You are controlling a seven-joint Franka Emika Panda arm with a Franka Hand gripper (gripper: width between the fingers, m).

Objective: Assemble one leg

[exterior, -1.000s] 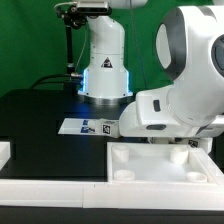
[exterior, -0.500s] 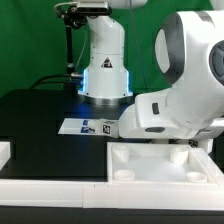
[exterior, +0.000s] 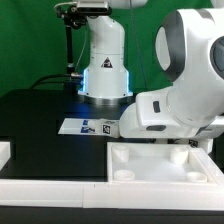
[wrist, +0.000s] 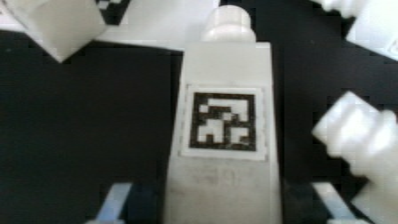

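Note:
In the wrist view a white leg (wrist: 226, 110) with a black-and-white square tag lies lengthwise on the black table, its narrow threaded tip pointing away from me. My gripper (wrist: 222, 203) straddles its near end. The fingers (wrist: 118, 200) are closed on the leg. In the exterior view the arm's bulky white wrist (exterior: 170, 110) hangs low over the far edge of the large white rimmed tray-like part (exterior: 150, 172) and hides the fingers and the leg.
The marker board (exterior: 92, 127) lies on the black table in front of the robot base (exterior: 105, 75). More white parts lie round the leg in the wrist view: one (wrist: 63, 35), another (wrist: 356, 125), a third (wrist: 370, 15). A white piece (exterior: 5, 152) sits at the exterior view's left edge.

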